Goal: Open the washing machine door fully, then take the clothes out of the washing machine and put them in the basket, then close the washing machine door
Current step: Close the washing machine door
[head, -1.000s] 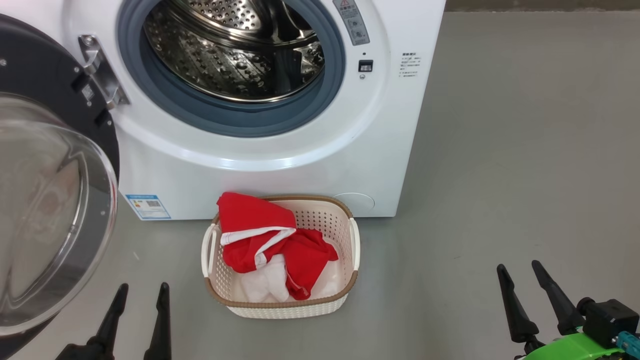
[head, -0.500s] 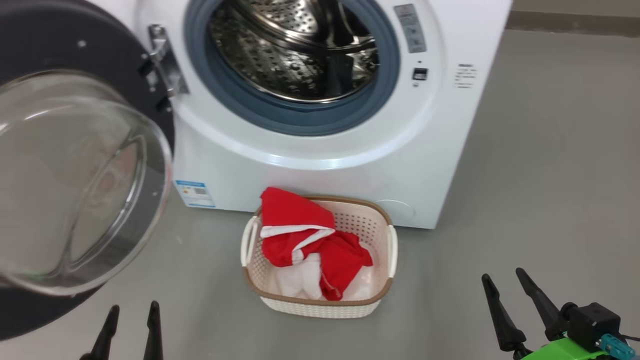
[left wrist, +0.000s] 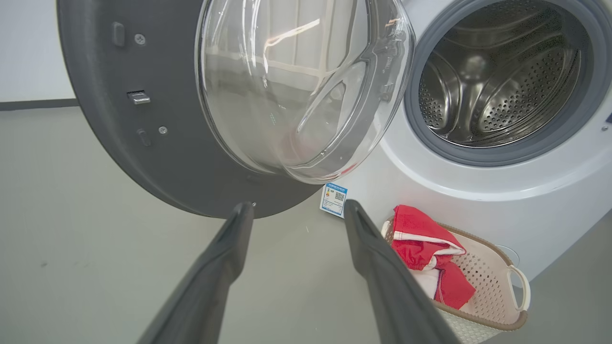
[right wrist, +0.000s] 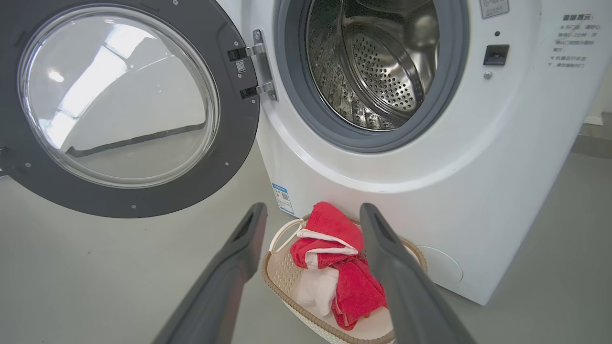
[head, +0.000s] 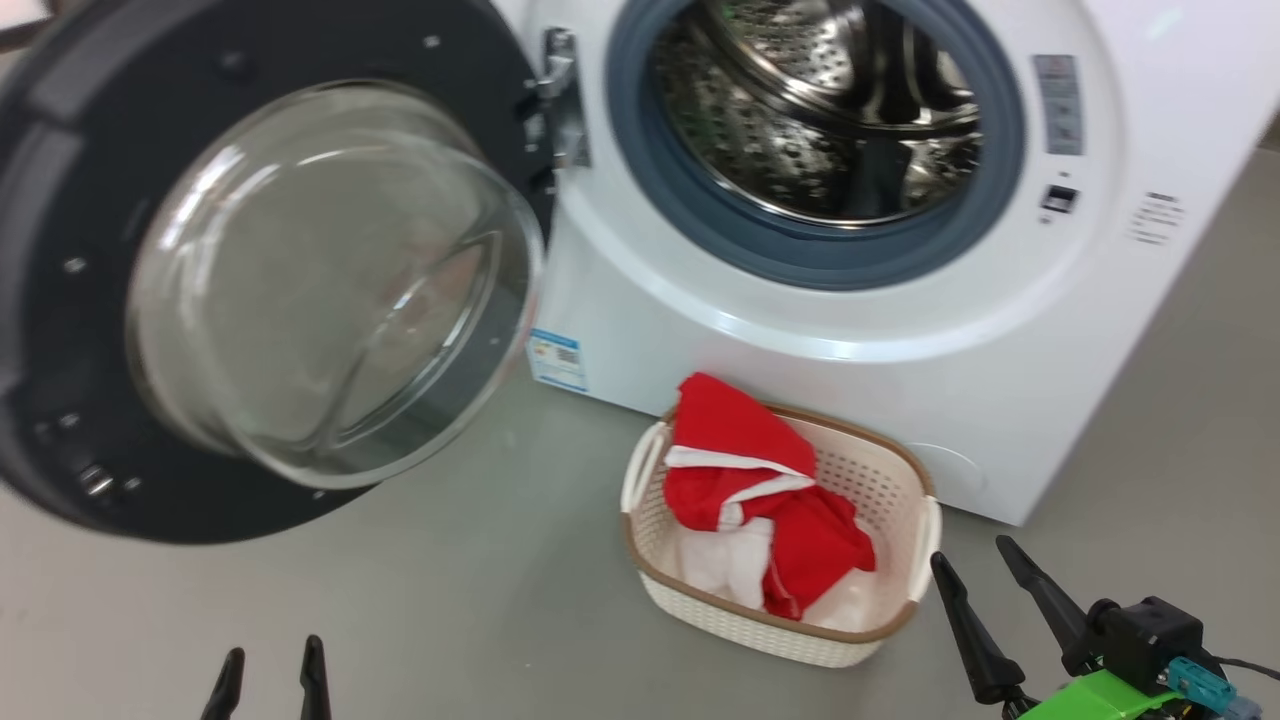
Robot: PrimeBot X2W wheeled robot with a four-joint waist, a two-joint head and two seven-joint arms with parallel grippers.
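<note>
The washing machine [head: 900,330] stands with its steel drum [head: 830,110] bare of clothes. The washing machine door [head: 60,200] hangs wide open to the left, its glass bowl bulging toward me. Red and white clothes [head: 760,480] lie in the cream basket [head: 880,470] on the floor, just in front of the machine. My left gripper [head: 272,650] is open at the bottom edge, below the door and holding nothing. In the left wrist view it [left wrist: 297,204] points at the door's lower rim [left wrist: 105,119]. My right gripper [head: 970,552] is open, just right of the basket. In the right wrist view it [right wrist: 313,206] frames the clothes [right wrist: 354,282].
Grey floor [head: 450,600] spreads between the door and the basket. A small blue label [head: 555,358] is on the machine's lower front. The door latch socket [head: 1058,197] sits right of the opening. The open door overhangs the floor at left.
The whole head view has slid right as the camera turned left, bringing the full door into sight. Both grippers stay open. Clothes and basket have not moved.
</note>
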